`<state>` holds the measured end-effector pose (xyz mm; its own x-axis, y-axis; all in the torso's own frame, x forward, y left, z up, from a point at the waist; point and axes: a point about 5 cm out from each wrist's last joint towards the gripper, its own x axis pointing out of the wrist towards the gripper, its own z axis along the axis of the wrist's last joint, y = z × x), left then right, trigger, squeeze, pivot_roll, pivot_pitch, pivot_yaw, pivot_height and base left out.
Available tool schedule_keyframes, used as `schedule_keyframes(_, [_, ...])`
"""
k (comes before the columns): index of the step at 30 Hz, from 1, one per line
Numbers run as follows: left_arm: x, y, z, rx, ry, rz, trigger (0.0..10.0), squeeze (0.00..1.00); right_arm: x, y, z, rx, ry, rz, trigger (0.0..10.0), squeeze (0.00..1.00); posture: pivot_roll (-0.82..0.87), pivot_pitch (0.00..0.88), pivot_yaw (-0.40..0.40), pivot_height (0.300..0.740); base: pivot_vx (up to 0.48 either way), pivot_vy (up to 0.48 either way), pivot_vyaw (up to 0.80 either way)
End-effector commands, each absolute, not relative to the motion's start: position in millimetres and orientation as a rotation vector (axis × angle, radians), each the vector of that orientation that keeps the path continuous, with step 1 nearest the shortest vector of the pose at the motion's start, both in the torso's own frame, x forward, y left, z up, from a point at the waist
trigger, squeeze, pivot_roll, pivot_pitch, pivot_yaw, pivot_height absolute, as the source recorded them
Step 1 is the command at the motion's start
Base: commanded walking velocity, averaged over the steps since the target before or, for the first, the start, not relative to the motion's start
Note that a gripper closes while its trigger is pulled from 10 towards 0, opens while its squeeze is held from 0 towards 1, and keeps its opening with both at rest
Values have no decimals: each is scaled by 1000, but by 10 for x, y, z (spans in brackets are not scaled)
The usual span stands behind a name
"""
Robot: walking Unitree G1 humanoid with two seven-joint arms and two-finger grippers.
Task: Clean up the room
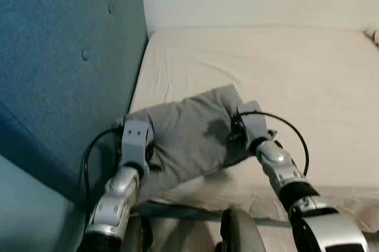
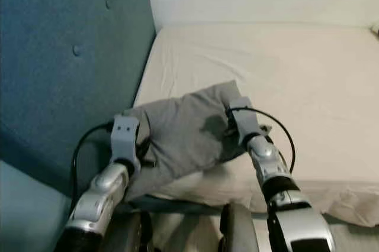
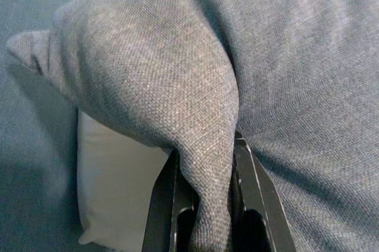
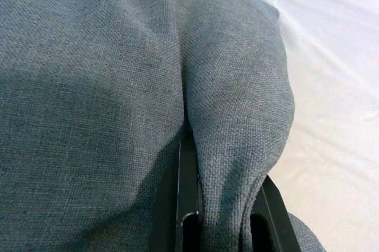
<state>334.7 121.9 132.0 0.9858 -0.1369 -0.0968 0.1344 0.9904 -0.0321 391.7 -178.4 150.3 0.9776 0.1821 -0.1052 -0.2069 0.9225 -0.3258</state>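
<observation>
**Pillow's in both grippers, not placed yet**

I've got the grey pillow [image 1: 189, 136] pinched at both ends. The left gripper [image 3: 204, 204] is clamped on a fold of its fabric, and the right gripper [image 4: 222, 204] is clamped on another fold. In the head view the pillow sits lower centre of the frame, over the near edge of the bed [image 1: 284, 68], next to the blue headboard [image 1: 65, 57] on the left. I reckon it's about halfway: grabbed, but I've yet to set it down tidy by the headboard and let go.
</observation>
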Motion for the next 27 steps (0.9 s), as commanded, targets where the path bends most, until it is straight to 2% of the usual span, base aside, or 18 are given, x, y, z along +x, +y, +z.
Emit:
schedule_keyframes(1, [3386, 1197, 1357, -34, 91, -120, 10000, 0, 3938, -1785, 1548, -390, 61, 213, 10000, 0, 63, 327, -23, 596, 0, 0, 0])
schedule_keyframes(4, [3430, 1153, 1389, -19, 91, -120, 10000, 0, 3974, -1781, 1620, -402, 57, 212, 10000, 0, 74, 332, -25, 596, 0, 0, 0])
schedule_keyframes(8, [3497, 931, 1468, 14, 84, -109, 10000, 0, 4093, -1716, 1901, -445, 25, 211, 10000, 0, 98, 348, -34, 596, 0, 0, 0])
schedule_keyframes(10, [3497, 931, 1468, 14, 84, -109, 10000, 0, 4093, -1716, 1901, -445, 25, 211, 10000, 0, 98, 348, -34, 596, 0, 0, 0])
schedule_keyframes(16, [3457, 623, 1613, 4, 19, -122, 10000, 0, 4180, -1533, 2163, -543, -35, 205, 10000, 0, 119, 366, -42, 596, 0, 0, 0])
schedule_keyframes(27, [3338, 526, 1884, -29, -99, -49, 10000, 0, 4228, -1293, 2490, -395, -150, 250, 10000, 0, 141, 367, -42, 596, 0, 0, 0])
